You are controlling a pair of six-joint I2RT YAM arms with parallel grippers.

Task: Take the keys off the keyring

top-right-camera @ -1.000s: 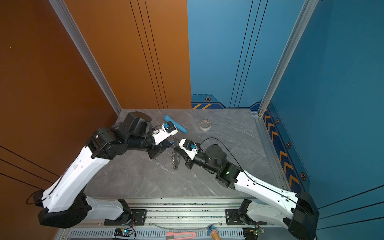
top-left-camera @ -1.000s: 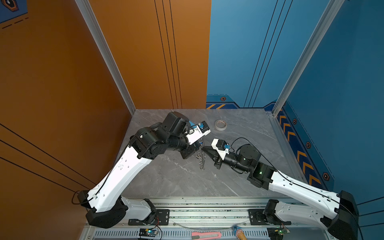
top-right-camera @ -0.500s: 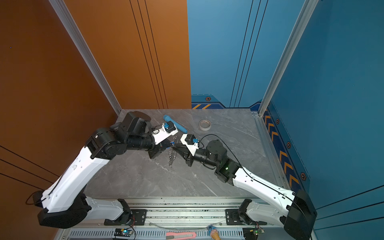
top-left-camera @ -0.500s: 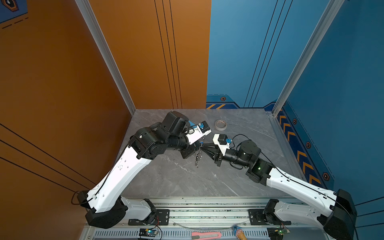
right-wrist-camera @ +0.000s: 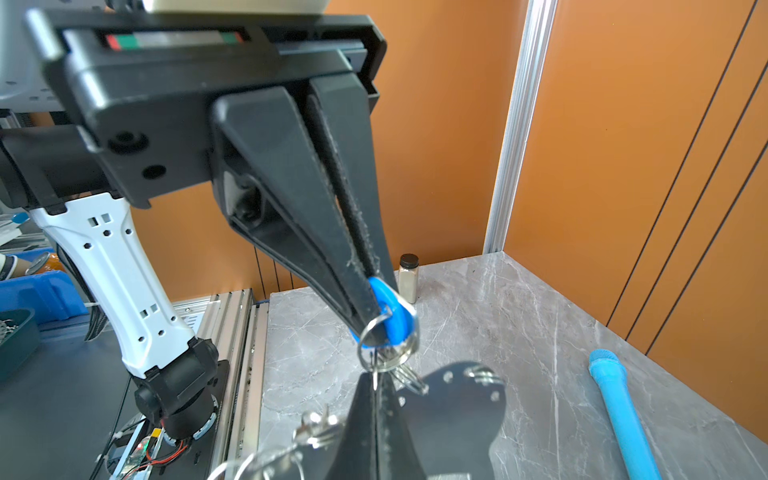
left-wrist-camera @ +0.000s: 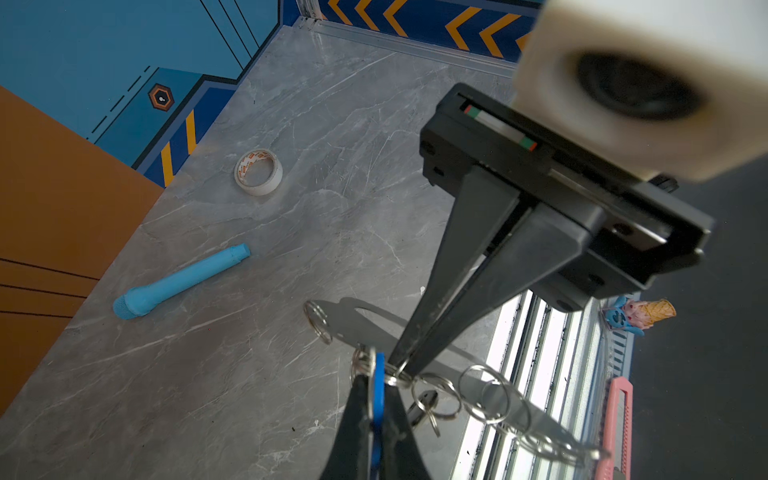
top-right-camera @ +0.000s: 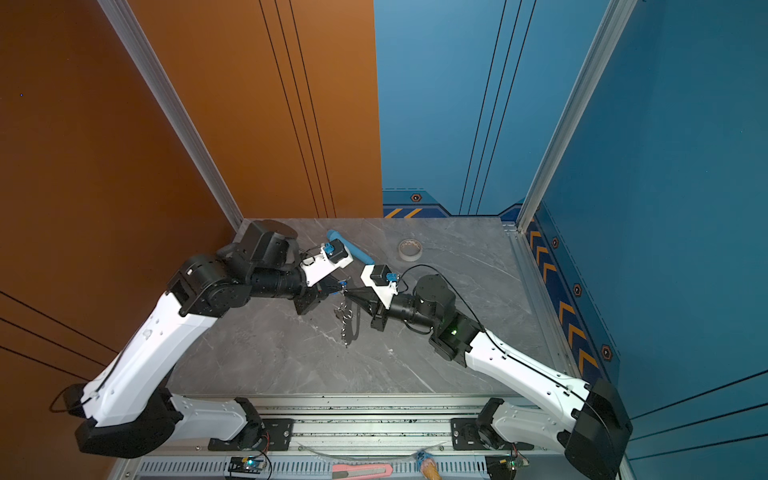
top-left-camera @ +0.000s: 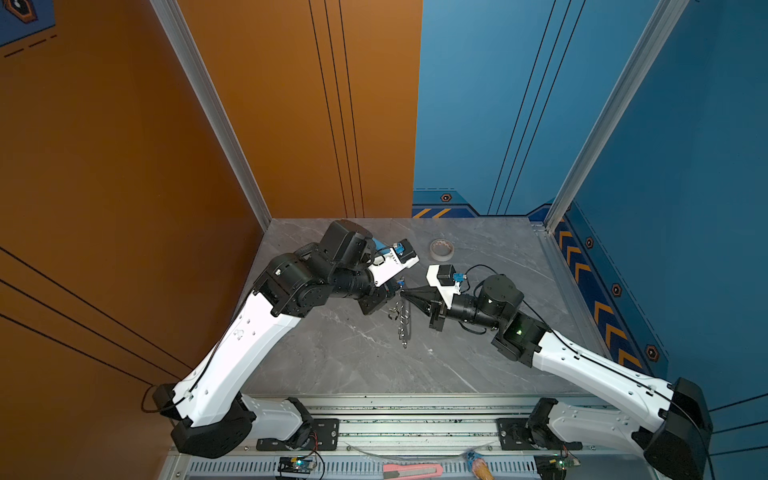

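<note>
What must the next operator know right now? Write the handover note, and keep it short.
Left claw: shut on the blue plastic tag of the silvery metal keys.
Right claw: shut on a small wire ring of the flat silver-grey metal keyring, right beside the tag.
The keyring hangs in the air between the claws, above the grey marble table.
Done: both grips set.
Left: work the keys off the ring; no key is off yet.
</note>
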